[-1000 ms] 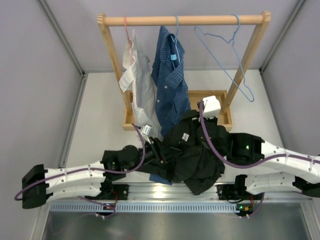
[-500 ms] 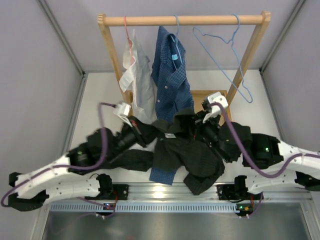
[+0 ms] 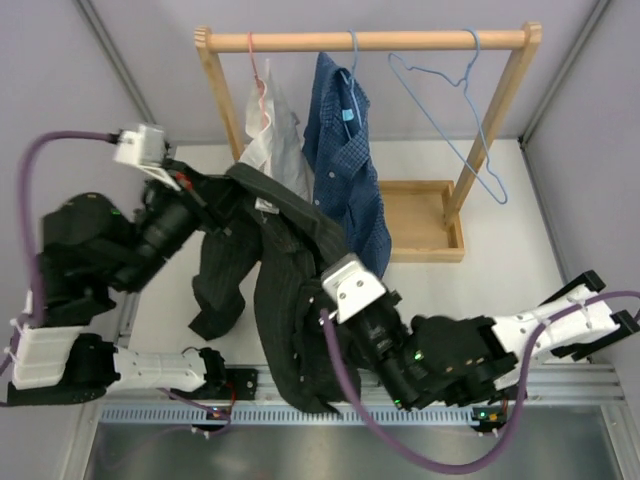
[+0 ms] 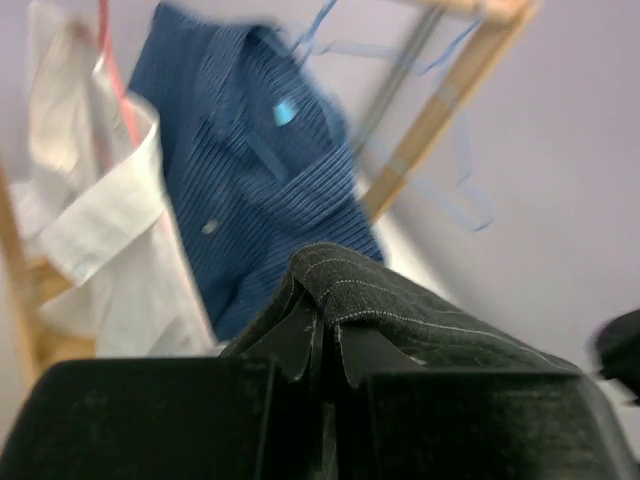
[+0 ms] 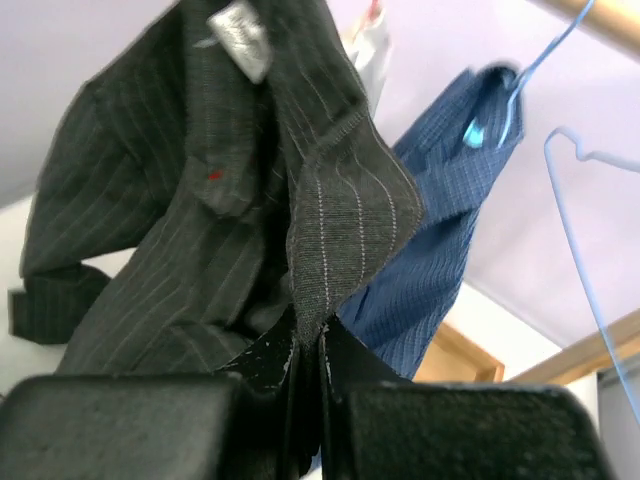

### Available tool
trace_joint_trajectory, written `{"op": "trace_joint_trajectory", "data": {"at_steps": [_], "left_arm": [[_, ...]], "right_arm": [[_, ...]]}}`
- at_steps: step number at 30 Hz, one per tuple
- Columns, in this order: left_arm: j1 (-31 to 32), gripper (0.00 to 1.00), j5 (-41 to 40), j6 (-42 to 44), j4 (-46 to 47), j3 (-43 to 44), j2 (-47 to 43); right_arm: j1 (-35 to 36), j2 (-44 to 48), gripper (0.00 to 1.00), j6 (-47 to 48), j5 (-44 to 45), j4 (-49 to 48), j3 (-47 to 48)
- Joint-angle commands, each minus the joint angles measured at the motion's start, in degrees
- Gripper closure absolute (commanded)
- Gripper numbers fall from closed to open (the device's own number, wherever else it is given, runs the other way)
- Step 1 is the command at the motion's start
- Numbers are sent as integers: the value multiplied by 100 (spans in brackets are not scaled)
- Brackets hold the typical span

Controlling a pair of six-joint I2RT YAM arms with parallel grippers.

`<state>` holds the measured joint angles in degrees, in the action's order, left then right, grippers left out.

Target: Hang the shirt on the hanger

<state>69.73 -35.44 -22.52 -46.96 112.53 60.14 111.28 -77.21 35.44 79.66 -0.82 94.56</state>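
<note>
The black striped shirt (image 3: 285, 300) hangs stretched between both grippers, in front of the rack. My left gripper (image 3: 222, 187) is raised at the left and shut on a folded edge of the shirt (image 4: 400, 310), with its fingertips (image 4: 300, 345) pressed together. Low in the middle, my right gripper (image 3: 318, 293) is shut on another edge of the shirt (image 5: 340, 220), below its white neck label (image 5: 240, 28). The light-blue wire hanger (image 3: 452, 115) hangs bare on the rail at the right, apart from both grippers. It also shows as the hanger (image 5: 585, 230) in the right wrist view.
A wooden rack (image 3: 370, 41) with a tray base (image 3: 425, 228) stands at the back. A white shirt (image 3: 275, 145) on a pink hanger (image 3: 255, 62) and a blue checked shirt (image 3: 345, 165) hang on it, just behind the black shirt. Grey walls close in both sides.
The left gripper shut on the shirt, then swung up and to the left. The right gripper moved left and nearer. The shirt rose off the table and now hangs spread.
</note>
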Motion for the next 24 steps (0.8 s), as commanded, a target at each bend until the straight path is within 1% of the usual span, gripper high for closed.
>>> {"op": "trace_joint_trajectory", "data": {"at_steps": [1, 2, 3, 4, 5, 6, 7, 8, 10, 12, 13, 14, 15, 16, 17, 18, 19, 20, 21, 22, 23, 24], "left_arm": [[-21, 100, -1050, -225, -498, -1087, -300], [-21, 100, -1113, -348, -498, -1363, -449], [-21, 100, -1166, -480, -498, -1618, -746], [-21, 100, -1210, -733, -498, -1890, -897], [-21, 100, -1306, -875, -507, -2423, -1055], [-21, 100, -1342, -1024, -498, -2699, -1379], [-21, 100, -1377, -1270, -498, -2936, -1530], [-21, 100, -1447, -1385, -498, -3365, -1662], [-21, 100, -1536, -1623, -516, -3676, -1996], [-21, 100, -1815, -1851, -673, -3852, -2102], [-21, 100, -1948, -1957, -935, -3861, -2120], [-21, 100, -2088, -2053, -1060, -3861, -2120], [-21, 100, -2238, -2098, -1113, -3914, -2138], [-21, 100, -2239, -2072, -1096, -3940, -2190], [-21, 100, -2257, -2063, -1079, -3967, -2225], [-21, 100, -2231, -1976, -1078, -3976, -2226], [-21, 100, -2213, -1923, -1070, -3976, -2252], [-21, 100, -2169, -1870, -1070, -3967, -2287], [-21, 100, -2073, -1713, -1061, -3950, -2305], [-21, 100, -1776, -1581, -1017, -3932, -2331], [-21, 100, -1643, -1475, -965, -3932, -2366], [-13, 100, -1528, -1318, -912, -3923, -2436]], "right_arm": [[51, 425, 100, -613, 1358, -709, -1093], [69, 504, 95, -844, 1394, -718, -1307], [86, 557, 95, -1107, 1360, -718, -1509], [112, 584, 95, -1806, 1246, -613, -1842], [95, 558, 92, -2535, 654, 14, -1828], [-53, 445, 89, -3986, -31, 1491, -1566], [-463, 304, 85, -5820, -1152, 2872, -1042], [-946, 94, 80, -5838, -2390, 3120, -1141], [-907, -31, 79, -5410, -1912, 2458, -1622], [-1187, -14, 69, -5504, -2374, 2333, -1721], [-1301, 39, 59, -5461, -2620, 2201, -1887], [-1546, 92, 35, -5469, -3135, 2148, -1933], [-1627, 101, 27, -5443, -3341, 2113, -1950], [-1680, 144, 23, -5138, -3856, 1999, -2116], [-1732, 388, 12, -4952, -4087, 1859, -2265], [-1733, 600, 9, -4585, -4272, 1570, -2667], [-1742, 854, 8, -4407, -4692, 1454, -2915], [-1811, 1492, 6, -4284, -4940, 1340, -3204], [-1890, 1846, 4, -4178, -5160, 1226, -3486], [-2161, 2172, 4, -3994, -5545, 1242, -4002], [-2320, 2741, 5, -3931, -5697, 1251, -4233], [-2496, 2990, 5, -3861, -5803, 1347, -4558]]}}
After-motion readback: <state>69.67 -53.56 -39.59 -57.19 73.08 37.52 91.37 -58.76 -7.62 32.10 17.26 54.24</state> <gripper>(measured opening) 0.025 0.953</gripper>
